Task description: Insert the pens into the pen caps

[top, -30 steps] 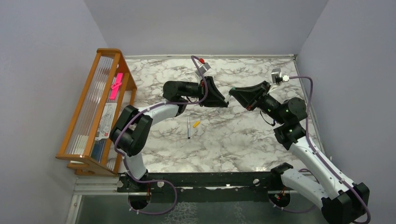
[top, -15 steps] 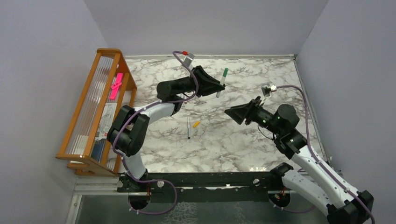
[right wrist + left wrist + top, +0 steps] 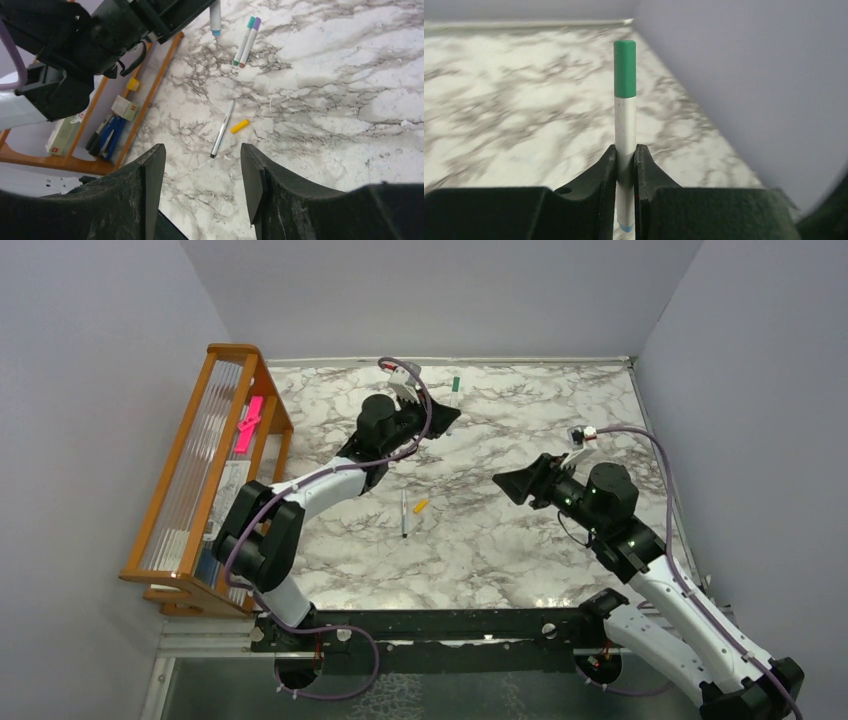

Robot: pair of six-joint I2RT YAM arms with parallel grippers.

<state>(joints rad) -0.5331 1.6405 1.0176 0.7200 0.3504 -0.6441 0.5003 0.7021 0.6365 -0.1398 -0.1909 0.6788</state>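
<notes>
Smooth plastic, likely light, stiff and slippery, the green-capped pen [image 3: 625,125] sits clenched low on its barrel in your left hand [image 3: 625,152], while your right hand [image 3: 202,167] gapes empty, a bare pen [image 3: 222,129] ahead, best pinched mid-barrel.

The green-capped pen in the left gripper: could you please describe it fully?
The pen has a slim, silvery, metallic-looking barrel, a matt green cap seated on its far end and a pale blue tip. The left gripper clamps its lower barrel in shut jaws, so it stands upright, crosswise to them, apparently clear of the marble table.
</notes>
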